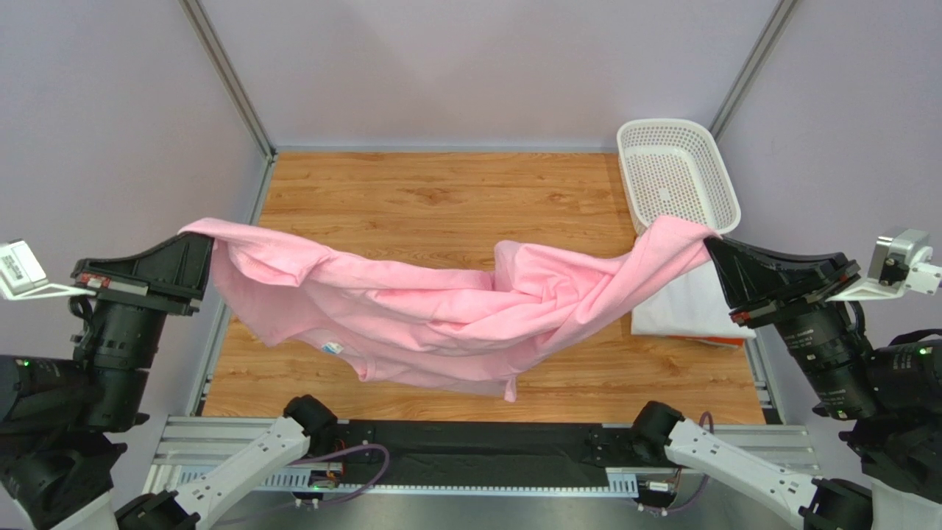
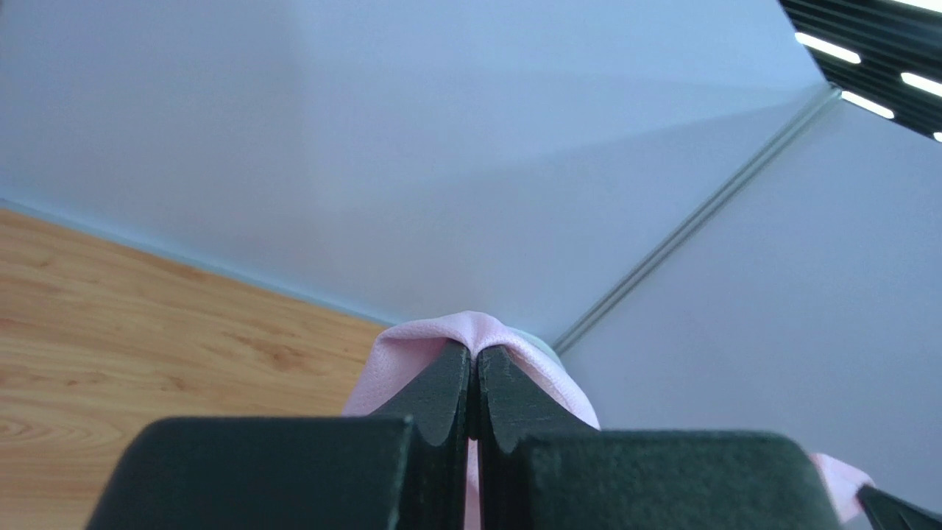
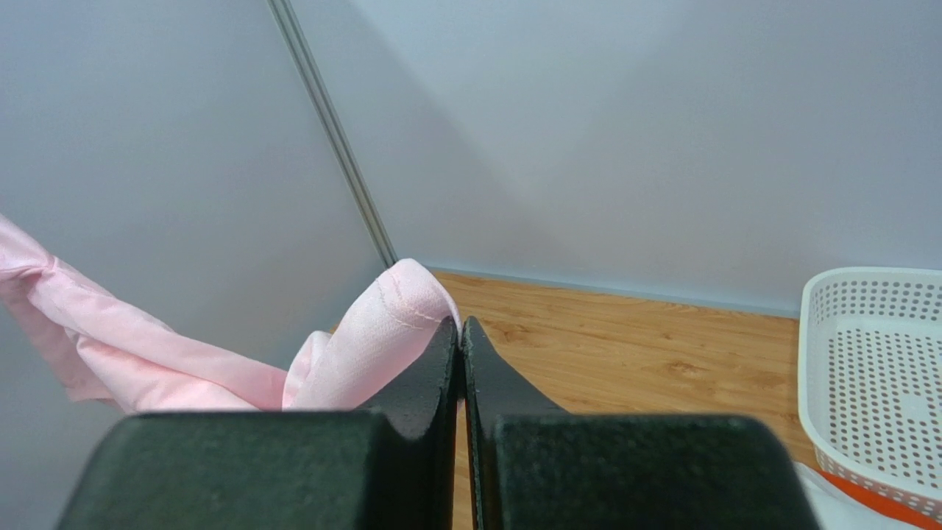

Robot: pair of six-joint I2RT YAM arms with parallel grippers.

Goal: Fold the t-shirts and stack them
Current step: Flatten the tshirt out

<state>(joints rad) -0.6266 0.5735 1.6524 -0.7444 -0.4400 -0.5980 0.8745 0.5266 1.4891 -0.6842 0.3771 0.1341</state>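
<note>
The light pink t-shirt (image 1: 431, 315) hangs in the air, stretched between both arms and sagging in the middle above the wooden table (image 1: 442, 193). My left gripper (image 1: 205, 245) is shut on its left end; pink cloth (image 2: 487, 331) folds over the closed jaw tips. My right gripper (image 1: 711, 248) is shut on its right end; pink cloth (image 3: 381, 331) lies against the left finger. The white t-shirt with orange trim (image 1: 691, 309) lies folded on the table at the right, partly behind the right arm.
A white perforated plastic basket (image 1: 677, 175) stands at the back right corner, also in the right wrist view (image 3: 874, 375). Grey walls enclose the table. A metal rail with cables (image 1: 442, 453) runs along the near edge.
</note>
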